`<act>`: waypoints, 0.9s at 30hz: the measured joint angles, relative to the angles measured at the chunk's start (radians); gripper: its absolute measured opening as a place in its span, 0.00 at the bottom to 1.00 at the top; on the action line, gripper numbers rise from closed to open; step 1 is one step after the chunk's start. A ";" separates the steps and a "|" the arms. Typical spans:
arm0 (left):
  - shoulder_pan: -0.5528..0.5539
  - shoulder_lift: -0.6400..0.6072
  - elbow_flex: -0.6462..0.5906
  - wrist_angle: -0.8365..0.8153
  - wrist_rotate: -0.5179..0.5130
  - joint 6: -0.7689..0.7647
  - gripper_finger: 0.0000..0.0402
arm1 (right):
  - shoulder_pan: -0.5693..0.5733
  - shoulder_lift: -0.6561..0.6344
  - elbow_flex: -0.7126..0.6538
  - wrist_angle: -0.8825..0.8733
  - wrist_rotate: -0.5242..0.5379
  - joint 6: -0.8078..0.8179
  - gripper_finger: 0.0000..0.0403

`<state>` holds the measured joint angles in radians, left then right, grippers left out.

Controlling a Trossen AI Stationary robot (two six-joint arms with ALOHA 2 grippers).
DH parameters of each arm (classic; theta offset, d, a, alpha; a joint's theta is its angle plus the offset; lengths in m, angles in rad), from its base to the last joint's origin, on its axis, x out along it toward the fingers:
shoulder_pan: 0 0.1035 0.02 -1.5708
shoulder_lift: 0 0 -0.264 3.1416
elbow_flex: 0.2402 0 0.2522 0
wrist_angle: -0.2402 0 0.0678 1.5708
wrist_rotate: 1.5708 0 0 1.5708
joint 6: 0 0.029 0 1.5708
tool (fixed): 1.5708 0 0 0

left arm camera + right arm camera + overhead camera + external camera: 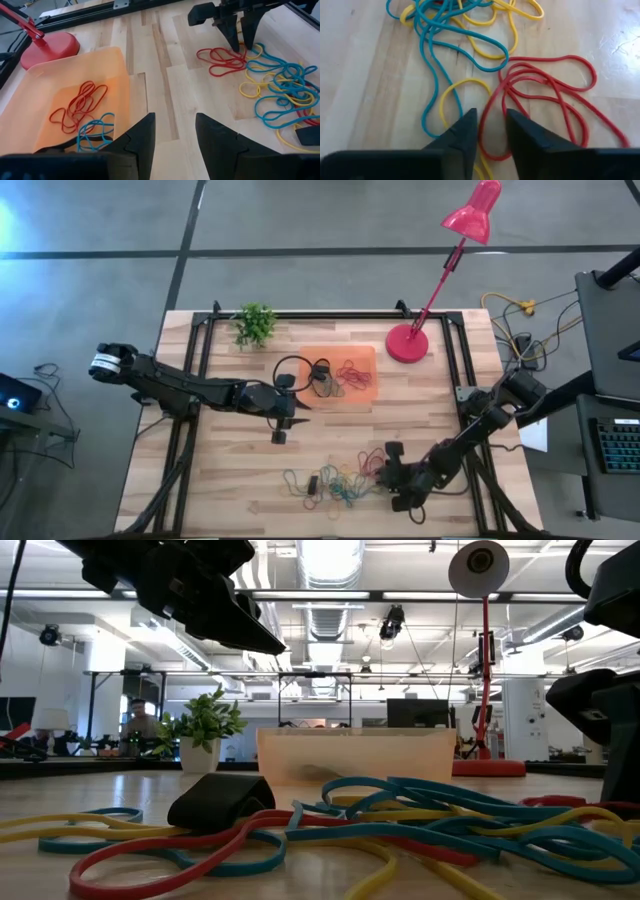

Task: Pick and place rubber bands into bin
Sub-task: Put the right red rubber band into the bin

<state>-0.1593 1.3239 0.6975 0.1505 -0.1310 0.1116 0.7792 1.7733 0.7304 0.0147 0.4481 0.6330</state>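
We see the right pincer (488,131), tips slightly apart, straddling a thin red rubber band (540,95) on the wooden counter (230,470), far from the shallow orange plastic bin (368,360) near the open left pincer (175,137).

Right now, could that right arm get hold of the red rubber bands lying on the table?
Probably yes. The right gripper is right down at the red rubber bands, its jaws slightly apart with a red loop running between the tips. Nothing lies over them; only yellow and blue bands tangle beside them.
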 joint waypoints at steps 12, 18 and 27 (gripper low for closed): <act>0.000 0.000 -0.002 -0.001 -0.006 0.000 0.31 | -0.001 -0.043 -0.004 -0.023 -0.012 -0.061 0.02; 0.000 0.000 -0.002 0.000 -0.006 0.000 0.31 | -0.001 -0.090 0.000 -0.039 0.010 -0.105 0.02; 0.000 0.000 -0.002 0.004 -0.006 0.000 0.31 | -0.016 -0.255 0.065 -0.203 0.155 -0.258 0.02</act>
<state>-0.1593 1.3239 0.6956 0.1546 -0.1371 0.1116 0.7631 1.5179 0.7957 -0.1887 0.6026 0.3754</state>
